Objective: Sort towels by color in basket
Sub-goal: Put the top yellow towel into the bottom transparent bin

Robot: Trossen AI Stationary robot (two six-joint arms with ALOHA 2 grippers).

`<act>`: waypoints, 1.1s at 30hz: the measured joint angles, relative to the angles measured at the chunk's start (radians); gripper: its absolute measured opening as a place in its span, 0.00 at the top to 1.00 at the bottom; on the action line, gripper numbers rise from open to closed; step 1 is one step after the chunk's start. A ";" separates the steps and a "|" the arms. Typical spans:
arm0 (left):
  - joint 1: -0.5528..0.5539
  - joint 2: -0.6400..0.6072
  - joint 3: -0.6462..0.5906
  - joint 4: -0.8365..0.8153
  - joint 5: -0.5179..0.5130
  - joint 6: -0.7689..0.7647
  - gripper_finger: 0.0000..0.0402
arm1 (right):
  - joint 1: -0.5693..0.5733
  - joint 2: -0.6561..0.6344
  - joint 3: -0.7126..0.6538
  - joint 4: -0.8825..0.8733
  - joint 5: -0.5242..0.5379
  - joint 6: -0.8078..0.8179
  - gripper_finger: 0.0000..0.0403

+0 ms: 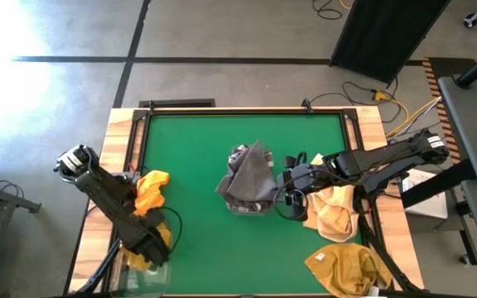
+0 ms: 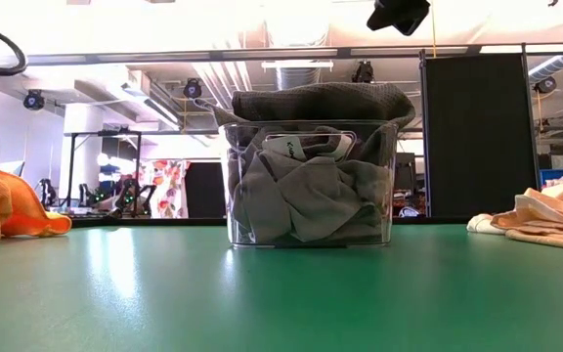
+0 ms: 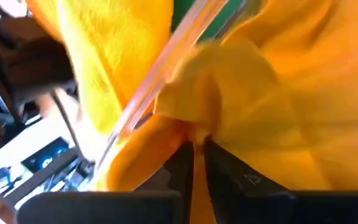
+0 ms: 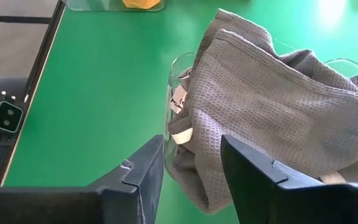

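Note:
A clear basket (image 1: 251,205) stands mid-table, stuffed with dark grey towels (image 2: 311,196); the topmost grey towel (image 4: 272,106) drapes over its rim. My right gripper (image 4: 191,165) is open and hangs above the basket's right side, also seen in the low view (image 2: 399,14). My left gripper (image 3: 196,149) is shut on a yellow towel (image 3: 272,93) at a second clear basket (image 1: 139,266) by the table's near-left corner. More yellow-orange cloth (image 1: 151,190) lies beside the left arm. My left gripper pinches a bunched fold of the yellow towel (image 3: 197,127) between its two fingertips. The cloth spreads out past the fingers and lies against the clear basket's rim (image 3: 160,68). One layer or several, I cannot tell.
A pale yellow towel (image 1: 334,211) lies crumpled under the right arm, and a mustard towel (image 1: 346,266) sits at the near-right corner. Wooden borders frame the green mat (image 1: 197,157). Cables run over the floor beyond the far-right edge.

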 joint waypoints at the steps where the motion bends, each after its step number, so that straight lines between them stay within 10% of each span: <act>1: 0.000 0.000 -0.005 0.012 -0.012 -0.002 0.94 | 0.000 0.000 0.000 0.000 0.000 0.007 0.62; 15: -0.004 0.009 0.086 0.061 0.038 0.077 0.83 | 0.002 0.000 0.000 -0.003 -0.001 0.025 0.61; 22: 0.033 -0.045 0.233 -0.180 -0.263 0.004 0.58 | 0.002 0.000 0.000 0.000 -0.001 0.025 0.58; 25: 0.101 -0.111 0.200 -0.167 -0.382 0.021 0.50 | 0.002 0.000 0.000 0.010 0.001 0.026 0.57; 33: 0.392 -0.254 -0.051 -0.097 -0.302 0.176 0.39 | 0.002 0.000 0.000 0.013 0.008 0.042 0.54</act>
